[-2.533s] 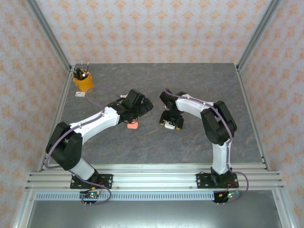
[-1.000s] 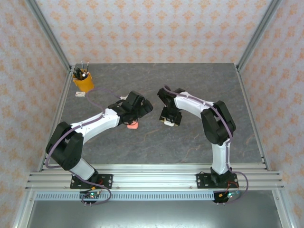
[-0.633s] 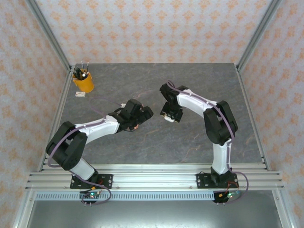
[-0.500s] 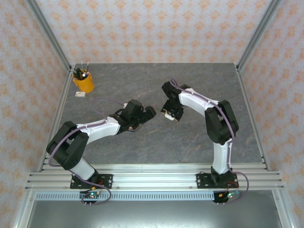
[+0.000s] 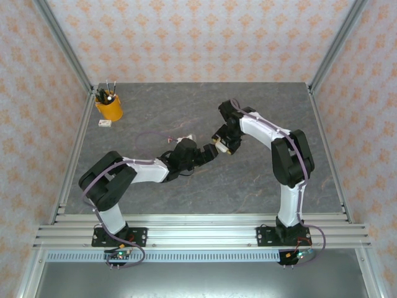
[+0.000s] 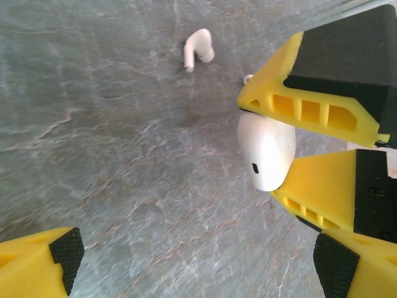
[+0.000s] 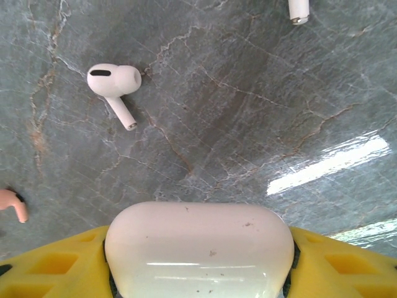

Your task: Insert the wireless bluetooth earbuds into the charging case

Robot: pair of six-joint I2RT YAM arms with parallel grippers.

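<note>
While the right gripper (image 5: pixel 221 144) clamps the case (image 6: pixel 267 152), the left gripper (image 6: pixel 198 261), jaws spread, could bump it loose

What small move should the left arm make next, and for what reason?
Probably ease the open left gripper forward to the white charging case and start opening it. The right gripper is clamped on the case, which looks shut, and a white earbud lies loose on the table, so nothing can go in yet.
</note>
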